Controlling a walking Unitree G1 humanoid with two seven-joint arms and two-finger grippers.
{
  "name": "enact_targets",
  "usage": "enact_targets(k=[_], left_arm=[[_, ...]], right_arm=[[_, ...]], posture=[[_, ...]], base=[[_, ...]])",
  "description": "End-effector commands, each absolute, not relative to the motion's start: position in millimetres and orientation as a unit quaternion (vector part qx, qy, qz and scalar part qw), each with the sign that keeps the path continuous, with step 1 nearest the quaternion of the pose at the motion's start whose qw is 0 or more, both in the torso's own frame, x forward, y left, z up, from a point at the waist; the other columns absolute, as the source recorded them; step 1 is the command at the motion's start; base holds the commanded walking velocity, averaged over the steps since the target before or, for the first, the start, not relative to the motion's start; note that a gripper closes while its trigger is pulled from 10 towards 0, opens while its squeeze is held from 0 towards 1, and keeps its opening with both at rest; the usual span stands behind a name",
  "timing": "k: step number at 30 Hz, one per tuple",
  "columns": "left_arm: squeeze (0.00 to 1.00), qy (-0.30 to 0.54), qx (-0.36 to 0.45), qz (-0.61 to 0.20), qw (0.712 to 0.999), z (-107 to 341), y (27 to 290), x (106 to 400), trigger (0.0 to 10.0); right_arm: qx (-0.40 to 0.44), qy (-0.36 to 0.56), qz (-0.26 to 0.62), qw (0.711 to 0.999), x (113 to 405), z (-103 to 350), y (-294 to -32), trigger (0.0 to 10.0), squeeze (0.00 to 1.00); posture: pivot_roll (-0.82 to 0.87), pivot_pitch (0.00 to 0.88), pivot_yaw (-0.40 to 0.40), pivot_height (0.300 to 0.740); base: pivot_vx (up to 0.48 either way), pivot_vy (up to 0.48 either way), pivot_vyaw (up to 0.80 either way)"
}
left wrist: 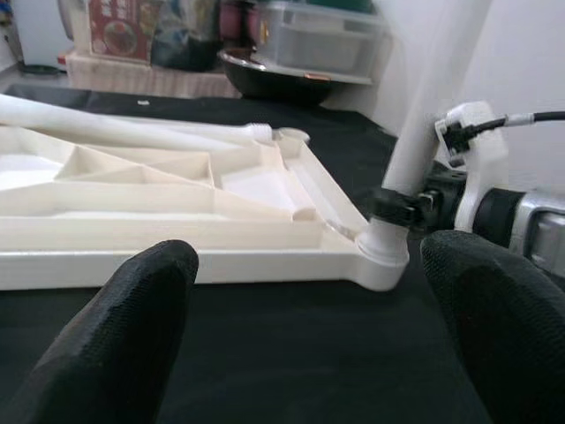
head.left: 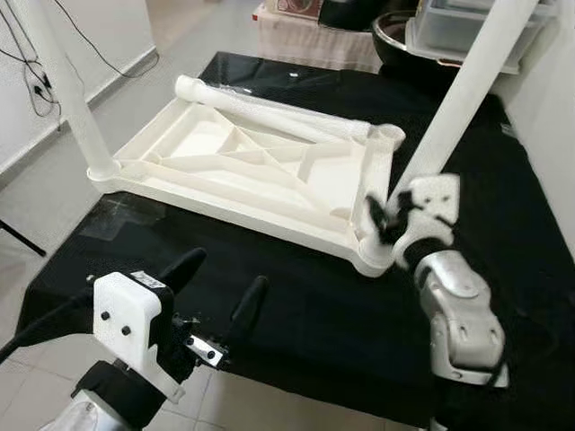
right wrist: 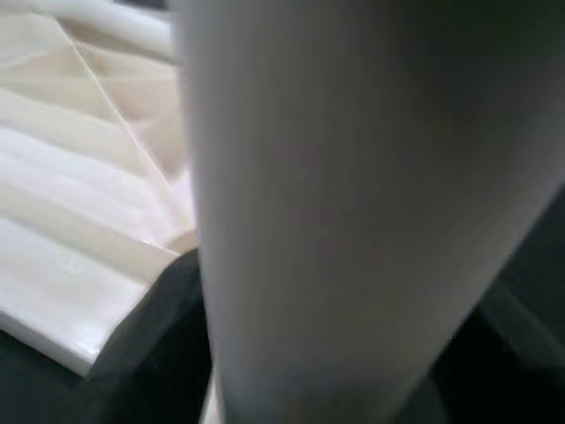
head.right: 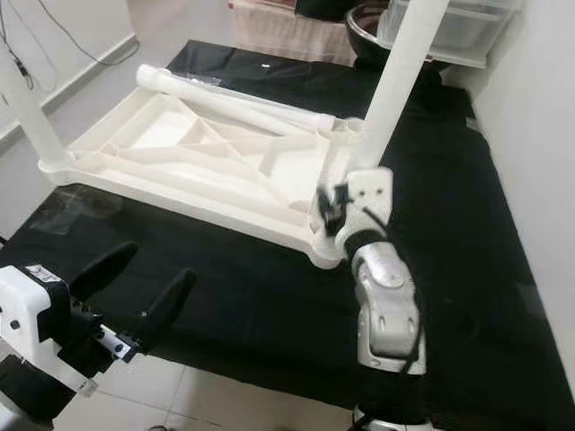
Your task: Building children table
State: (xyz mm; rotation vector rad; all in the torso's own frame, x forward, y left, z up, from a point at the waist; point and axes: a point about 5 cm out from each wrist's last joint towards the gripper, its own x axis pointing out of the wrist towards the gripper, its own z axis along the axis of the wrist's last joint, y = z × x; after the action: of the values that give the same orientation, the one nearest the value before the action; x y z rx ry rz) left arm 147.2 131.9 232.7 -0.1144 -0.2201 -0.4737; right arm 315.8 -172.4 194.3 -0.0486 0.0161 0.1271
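Nearest the head camera, the left gripper [head.left: 220, 287] hovers with its two long black fingers spread wide and empty over the black cloth-covered table [head.left: 305, 314], its arm cut off by the lower frame edge. Just beyond it lies the upside-down white ribbed plastic tabletop [head.left: 243, 166], and at the near corner socket on that gripper's right the right gripper [head.left: 384, 220] pinches the base of the upright white plastic tube leg [head.left: 463, 99], whose top runs out of frame and whose fingertips are blurred. Farther off a loose white tube leg [head.left: 269, 112] rests along the tabletop's far edge, another white leg [head.left: 67, 99] stands at the near-left corner, and clear plastic storage bins [head.left: 467, 27] beyond are cropped.
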Motion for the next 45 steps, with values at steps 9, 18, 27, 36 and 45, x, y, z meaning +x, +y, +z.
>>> enact_targets(k=[9,18,27,36,45], left_arm=[[0.00,-0.100,-0.060,-0.237,0.965,230.2,130.0,145.9,10.0],[0.00,-0.099,-0.057,-0.232,0.966,229.5,132.0,144.8,10.0],[0.00,-0.095,-0.055,-0.233,0.966,228.2,131.2,144.4,10.0],[0.00,-0.095,-0.056,-0.234,0.966,228.1,130.4,144.3,10.0],[0.00,-0.096,-0.055,-0.237,0.965,229.0,131.3,144.9,10.0]], right_arm=[[0.001,-0.062,0.351,0.934,339.6,218.3,-174.8,10.0,0.00],[0.022,-0.058,0.459,0.886,353.9,229.5,-185.4,10.0,0.00],[0.024,-0.058,0.504,0.862,356.3,228.8,-199.3,0.0,0.00],[0.007,-0.064,0.459,0.886,349.0,214.4,-213.2,0.0,0.00],[-0.135,0.030,-0.028,0.990,298.1,161.1,-216.7,0.0,0.00]], posture=[[0.20,0.244,-0.091,0.740],[0.23,0.254,-0.093,0.740],[0.23,0.234,-0.086,0.740],[0.22,0.220,-0.091,0.740],[0.19,0.216,-0.096,0.740]], base=[[0.000,0.000,0.00],[0.000,0.000,0.00],[0.000,0.000,0.00],[0.000,0.000,0.00],[0.000,0.000,0.00]])
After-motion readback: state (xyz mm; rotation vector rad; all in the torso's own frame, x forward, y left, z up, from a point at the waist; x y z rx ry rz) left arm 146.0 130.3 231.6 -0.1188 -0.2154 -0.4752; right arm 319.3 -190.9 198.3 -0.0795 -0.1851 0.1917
